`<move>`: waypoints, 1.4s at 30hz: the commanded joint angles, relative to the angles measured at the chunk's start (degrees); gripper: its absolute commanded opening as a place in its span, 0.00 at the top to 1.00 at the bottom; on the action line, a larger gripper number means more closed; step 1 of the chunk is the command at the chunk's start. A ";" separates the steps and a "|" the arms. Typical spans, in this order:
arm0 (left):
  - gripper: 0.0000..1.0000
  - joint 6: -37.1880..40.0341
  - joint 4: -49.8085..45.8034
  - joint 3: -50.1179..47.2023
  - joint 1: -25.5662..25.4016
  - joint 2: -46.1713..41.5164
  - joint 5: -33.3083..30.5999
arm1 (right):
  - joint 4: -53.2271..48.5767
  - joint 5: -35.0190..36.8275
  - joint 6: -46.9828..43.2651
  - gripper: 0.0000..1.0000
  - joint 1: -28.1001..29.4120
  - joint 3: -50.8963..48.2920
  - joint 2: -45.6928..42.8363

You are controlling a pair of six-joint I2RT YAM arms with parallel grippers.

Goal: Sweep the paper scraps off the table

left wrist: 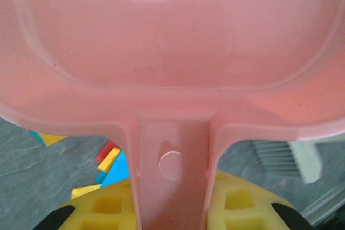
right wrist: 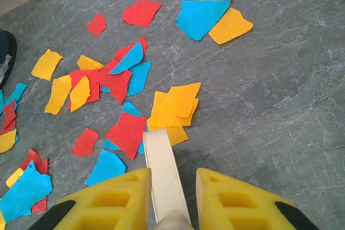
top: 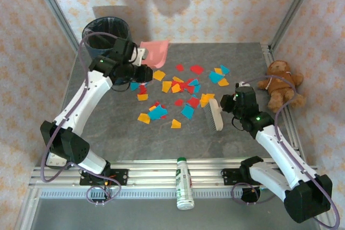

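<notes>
Seemingly feather-light and limp, the paper scraps (top: 180,92) strewn over the middle of the table (top: 124,133) want pushing, not pinching: the right gripper (right wrist: 172,197) clamps the brush (top: 215,116) by its handle, the left gripper (left wrist: 172,206) the pink dustpan (left wrist: 172,36).

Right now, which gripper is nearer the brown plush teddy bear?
Right. The right gripper, gripping a white brush, sits near the bear; the left gripper, gripping a pink plastic dustpan, is far opposite.
</notes>
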 commanded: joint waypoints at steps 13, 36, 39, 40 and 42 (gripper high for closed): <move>1.00 11.80 -5.89 -6.57 -10.98 -1.02 -15.80 | 4.10 -2.34 1.80 1.00 -3.57 -0.95 -1.14; 1.00 17.34 -7.51 -10.57 -18.41 3.37 -18.61 | 11.34 -15.95 3.52 1.00 -16.13 7.11 6.89; 1.00 17.38 -7.34 -11.32 -18.70 3.29 -18.89 | 14.07 -17.75 4.57 1.00 -17.46 8.50 9.35; 1.00 17.37 -7.29 -11.56 -18.74 3.16 -18.80 | 15.07 -18.50 5.23 1.00 -17.86 8.86 10.38; 1.00 17.57 -6.58 -12.36 -18.79 2.65 -18.64 | 17.03 -19.75 6.35 1.00 -18.60 10.13 13.02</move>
